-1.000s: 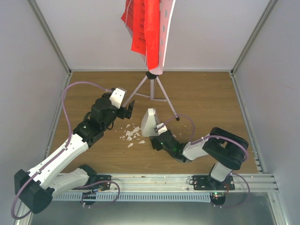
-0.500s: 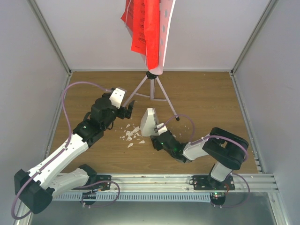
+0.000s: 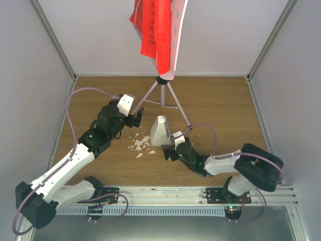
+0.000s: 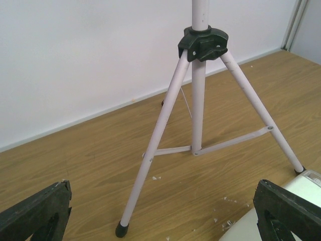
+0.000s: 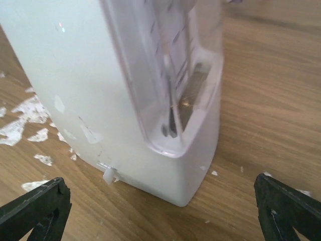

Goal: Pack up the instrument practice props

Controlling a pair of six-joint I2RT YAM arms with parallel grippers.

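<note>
A: Where is the metronome (image 3: 159, 131)?

B: It stands upright on the wooden table (image 3: 220, 105), a little below the middle of the top view. It is white and shaped like a pyramid. Small white crumbs (image 3: 141, 144) lie just beside it, toward the left of the frame.

A: And the right gripper (image 3: 171, 145)?

B: It is low, just beside the metronome, at its lower right. In the right wrist view its two black fingers (image 5: 35, 211) sit in the lower corners, wide apart, and the metronome fills the space ahead between them. They do not touch it, so the fingers are released.

A: Can you read something on it?

B: Under the clear front cover (image 5: 170, 75) there is a scale with short dark marks, but they are too blurred to read.

A: Where is the music stand?

B: In the upper middle of the top view. The pale perforated plate (image 3: 176, 35) is at the top edge, with the red ribbed sheets (image 3: 153, 27) against it. Below, the pale tripod legs (image 3: 168, 98) spread from a black hub (image 4: 202, 42) down to the table.

A: And the left gripper (image 3: 139, 116)?

B: It is at the centre left, near the closest tripod leg but apart from it. In the left wrist view its fingers (image 4: 35, 213) are spread wide in the lower corners and grasp nothing. The tripod is ahead of them.
</note>
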